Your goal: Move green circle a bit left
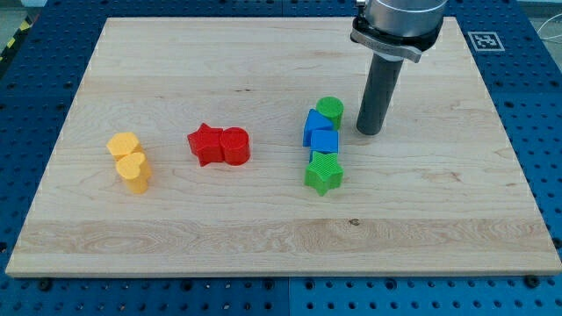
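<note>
The green circle (330,111) stands on the wooden board (176,70), right of centre, touching the top right of a blue block (315,124). A second blue block (324,141) sits just below, and a green star (323,174) lies under that. My tip (370,131) rests on the board to the right of the green circle and slightly below it, with a clear gap between them.
A red star (205,144) touches a red cylinder (235,146) left of centre. Two yellow blocks (130,161) stand together at the view's left. A marker tag (486,40) is at the board's top right corner.
</note>
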### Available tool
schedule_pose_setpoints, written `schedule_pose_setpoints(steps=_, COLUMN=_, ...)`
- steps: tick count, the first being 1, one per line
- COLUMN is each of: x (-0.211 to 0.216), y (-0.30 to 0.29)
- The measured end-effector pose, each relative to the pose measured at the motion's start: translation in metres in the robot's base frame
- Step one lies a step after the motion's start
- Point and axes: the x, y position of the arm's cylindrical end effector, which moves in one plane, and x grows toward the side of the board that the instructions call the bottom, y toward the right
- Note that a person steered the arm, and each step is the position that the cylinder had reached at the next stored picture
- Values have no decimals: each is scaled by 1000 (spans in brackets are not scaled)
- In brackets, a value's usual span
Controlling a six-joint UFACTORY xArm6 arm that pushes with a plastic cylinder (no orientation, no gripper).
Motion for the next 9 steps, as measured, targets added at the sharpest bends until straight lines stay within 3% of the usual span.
schedule_pose_setpoints(steps=5, x=0, y=-21)
schedule_pose_setpoints(steps=9, x=-26, y=-25)
